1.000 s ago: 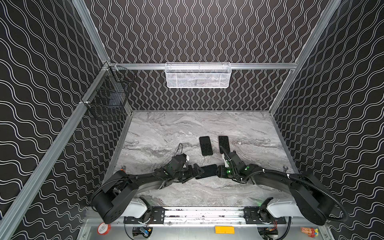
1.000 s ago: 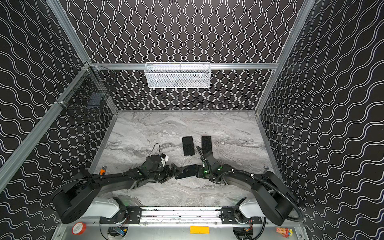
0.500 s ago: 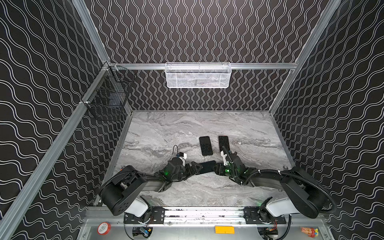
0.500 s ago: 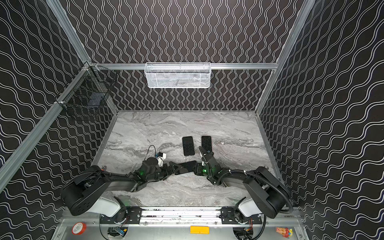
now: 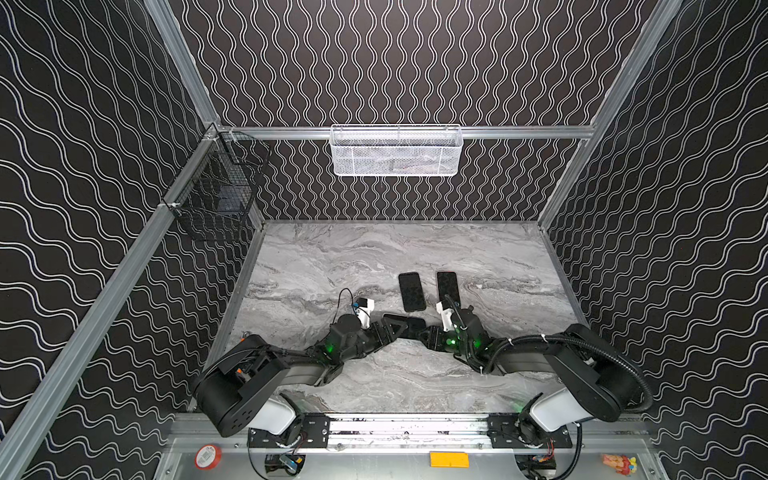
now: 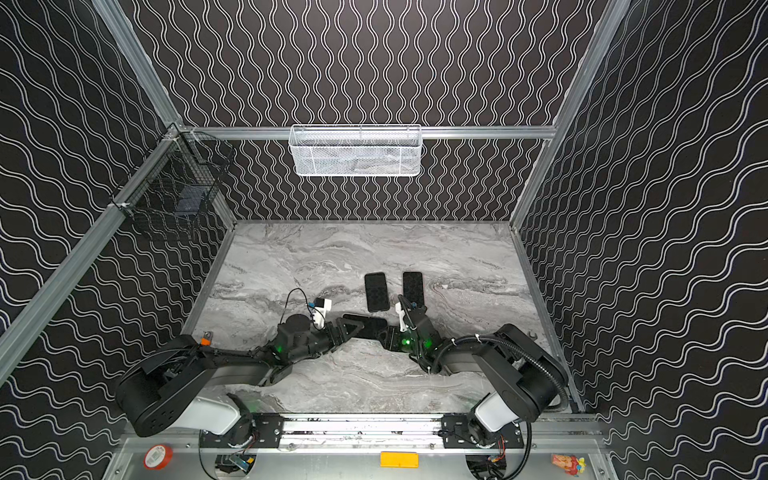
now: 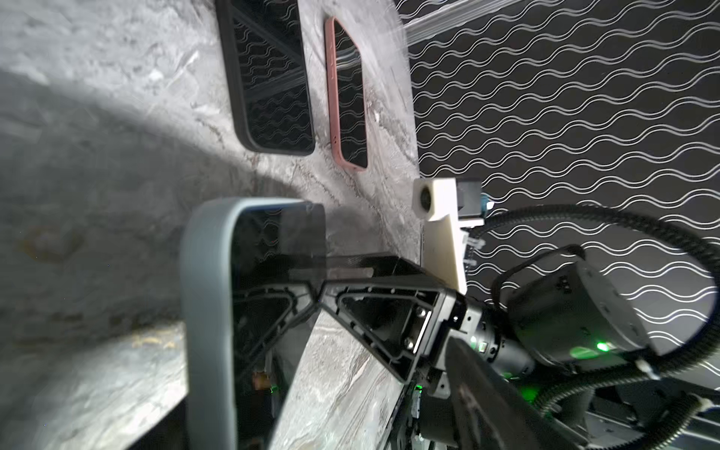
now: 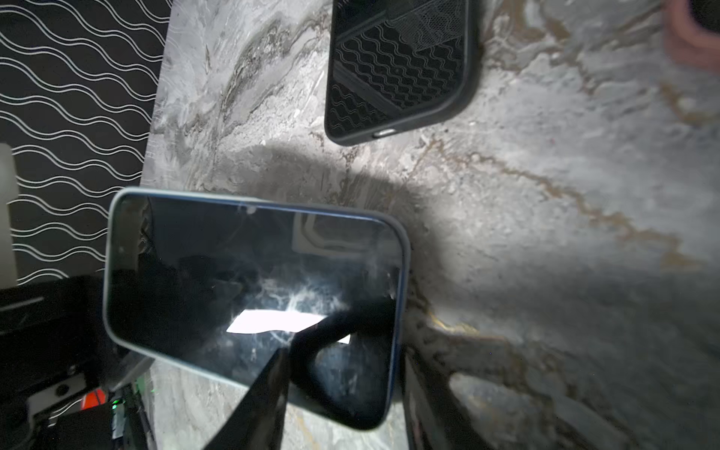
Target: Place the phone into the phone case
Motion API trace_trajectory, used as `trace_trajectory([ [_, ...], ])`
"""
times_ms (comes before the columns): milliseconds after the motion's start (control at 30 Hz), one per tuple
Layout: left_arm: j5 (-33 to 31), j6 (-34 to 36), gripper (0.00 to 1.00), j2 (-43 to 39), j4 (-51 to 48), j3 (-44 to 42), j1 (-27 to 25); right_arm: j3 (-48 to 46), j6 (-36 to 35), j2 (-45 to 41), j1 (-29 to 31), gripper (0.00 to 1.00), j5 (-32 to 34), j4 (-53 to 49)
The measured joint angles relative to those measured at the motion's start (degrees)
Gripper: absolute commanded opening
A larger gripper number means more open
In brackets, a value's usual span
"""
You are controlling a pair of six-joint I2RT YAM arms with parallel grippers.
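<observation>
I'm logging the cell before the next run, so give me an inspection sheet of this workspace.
Surface: marble table, no spills seen.
Job's things: pale-rimmed phone between the arms; black-cased phone and pink-cased phone lie flat, side by side.
Clutter: red tape roll on the front ledge.
Grippers: right gripper part open at the pale-rimmed phone; left gripper open at its other end.
Cables: thin wire looped by the left wrist; black conduit on the right arm.
Surroundings: white basket and black basket on the rails; wavy-patterned walls.
</observation>
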Motion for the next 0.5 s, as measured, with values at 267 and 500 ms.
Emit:
trace_trajectory([
  [267,0.09,0.24,0.63,-0.26,-1.05,0.02,0.0,-0.35,0.39,-1.01,-0.02,0.47,-1.64,-1.11],
  [500,0.28,1.64,0.54,-0.55,-4.9,0.83,0.02,0.37,0.22,-0.15,-0.02,0.42,-2.27,-1.44],
])
